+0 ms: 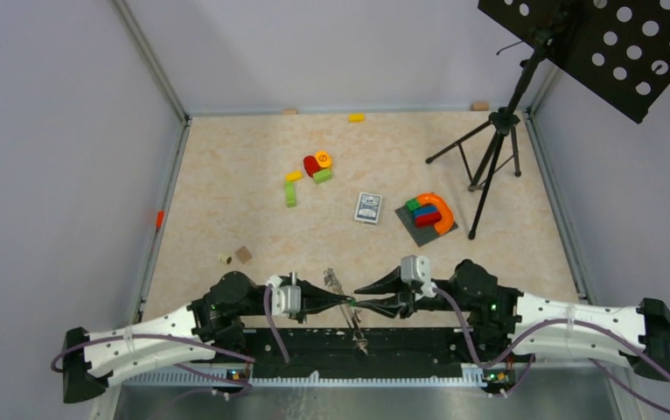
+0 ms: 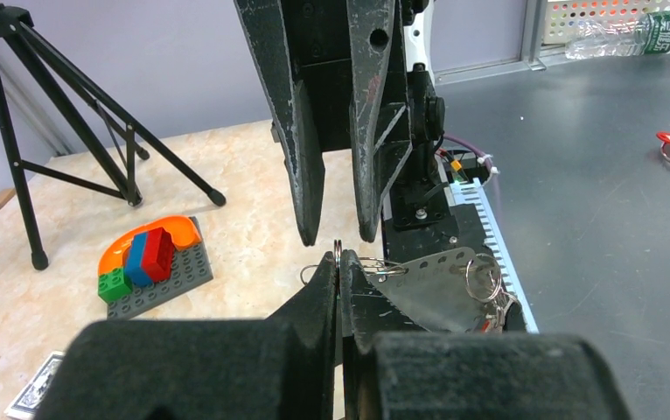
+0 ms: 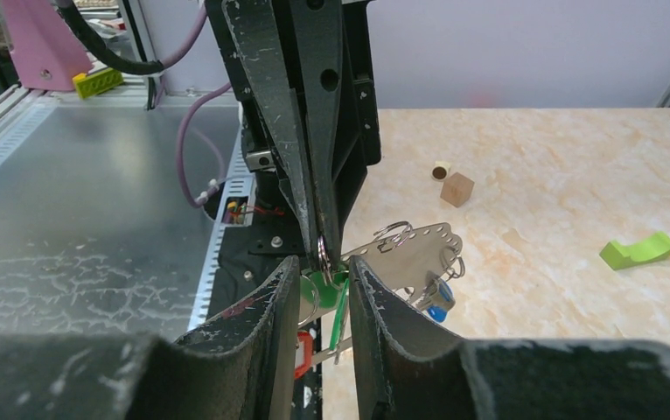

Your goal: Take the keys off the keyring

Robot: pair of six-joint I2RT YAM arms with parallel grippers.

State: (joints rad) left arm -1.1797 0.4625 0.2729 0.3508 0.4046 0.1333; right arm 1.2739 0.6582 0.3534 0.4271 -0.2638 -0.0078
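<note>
Keyring (image 3: pixel 323 252) edge-on, tagged keys (image 3: pixel 321 289) seemingly hanging

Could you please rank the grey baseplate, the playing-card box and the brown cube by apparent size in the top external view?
1. grey baseplate
2. playing-card box
3. brown cube
All sit at a similar distance from the camera, so the order seems safe.

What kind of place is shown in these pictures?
Most likely a robot test cell in a laboratory. A beige table is closed in by plain grey walls, a left arm and a right arm are bolted at its near edge, and toy blocks lie scattered on it.
</note>
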